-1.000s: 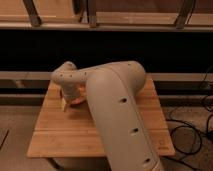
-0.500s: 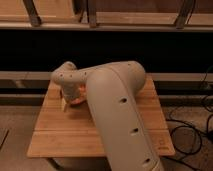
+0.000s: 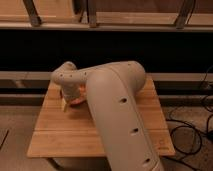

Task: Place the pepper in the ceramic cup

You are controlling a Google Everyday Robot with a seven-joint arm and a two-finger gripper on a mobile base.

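My arm reaches from the lower right across the wooden table to its far left corner. The gripper hangs below the rounded wrist, pointing down at the table and mostly hidden by it. Just beneath the wrist an orange-brown patch and a small pale yellowish bit peek out. I cannot tell whether either is the pepper. The ceramic cup is hidden, perhaps behind the arm.
The table is small and square, with its front edge near me. Black cables lie on the floor to the right. A dark recess and metal rails run behind the table.
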